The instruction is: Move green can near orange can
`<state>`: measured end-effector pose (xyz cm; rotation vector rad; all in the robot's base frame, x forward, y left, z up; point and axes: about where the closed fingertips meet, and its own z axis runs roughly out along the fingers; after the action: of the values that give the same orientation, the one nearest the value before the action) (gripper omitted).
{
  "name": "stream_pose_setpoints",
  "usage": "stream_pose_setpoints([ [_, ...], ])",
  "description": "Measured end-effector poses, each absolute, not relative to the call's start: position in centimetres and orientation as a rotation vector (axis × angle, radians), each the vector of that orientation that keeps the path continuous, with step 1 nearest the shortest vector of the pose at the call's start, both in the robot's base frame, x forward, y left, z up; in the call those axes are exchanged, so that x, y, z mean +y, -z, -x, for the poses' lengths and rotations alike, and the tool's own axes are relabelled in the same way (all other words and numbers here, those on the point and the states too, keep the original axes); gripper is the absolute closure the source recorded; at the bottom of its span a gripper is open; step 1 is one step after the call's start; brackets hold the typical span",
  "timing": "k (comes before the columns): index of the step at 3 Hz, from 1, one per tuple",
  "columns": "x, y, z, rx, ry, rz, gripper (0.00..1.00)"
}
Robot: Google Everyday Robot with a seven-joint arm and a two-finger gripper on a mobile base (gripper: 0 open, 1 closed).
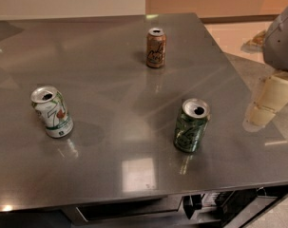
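Note:
The green can (191, 126) stands upright on the grey metal table (110, 103), right of the middle and toward the front. The orange can (156, 48) stands upright farther back, well apart from the green can. My gripper (266, 106) is a pale cream part under a grey arm housing (280, 39) at the right edge of the view. It hovers over the table's right edge, to the right of the green can and not touching it. It holds nothing that I can see.
A white can with green and red markings (52, 111) stands at the left of the table. The table's front edge runs along the bottom, with dark base parts (215, 205) below it. Pale floor lies beyond the right edge.

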<state>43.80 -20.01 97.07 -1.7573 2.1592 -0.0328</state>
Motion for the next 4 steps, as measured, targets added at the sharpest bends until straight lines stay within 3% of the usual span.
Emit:
stream_pose_setpoints([
  [2,-14.4,-93.5,-43.5,1.994,-0.229,1.85,0.0],
  [4,-11.1,-90.1,-43.7,1.936,-0.359,1.902,0.0],
])
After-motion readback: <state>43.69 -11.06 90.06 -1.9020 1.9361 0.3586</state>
